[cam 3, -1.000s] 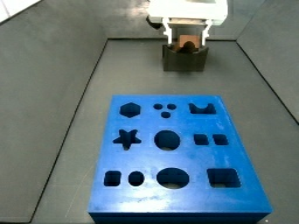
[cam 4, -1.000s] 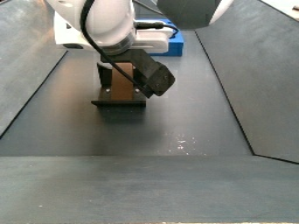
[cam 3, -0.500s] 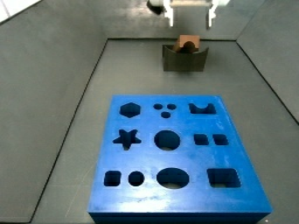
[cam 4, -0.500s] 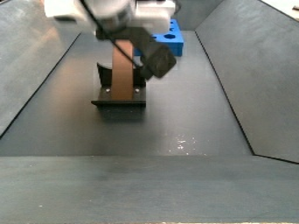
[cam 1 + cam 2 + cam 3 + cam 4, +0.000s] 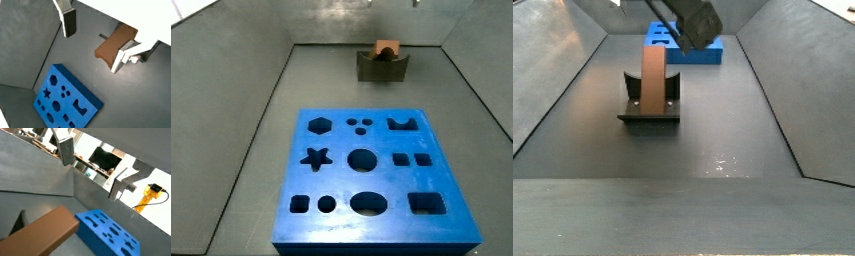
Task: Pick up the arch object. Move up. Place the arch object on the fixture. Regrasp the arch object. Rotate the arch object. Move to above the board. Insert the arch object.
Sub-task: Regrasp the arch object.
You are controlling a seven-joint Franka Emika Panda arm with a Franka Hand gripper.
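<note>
Resting tilted on the fixture (image 5: 649,112), arch object (image 5: 652,74); gripper (image 5: 93,43) above, jaws apart, seemingly empty.

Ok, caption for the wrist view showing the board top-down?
Open end effector raised above arch object, blue board lying apart.

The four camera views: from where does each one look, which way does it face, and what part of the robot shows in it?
Wrist view: above, looking down at the arch object, the board; end effector fingers open, empty.
Wrist view: looks outward past arch object, board; end effector fingers show.
Side view: behind the board, facing the fixture; no robot clearly visible.
Side view: opposite end, fixture near, board far; dark robot part at top.
All show the arch object.
</note>
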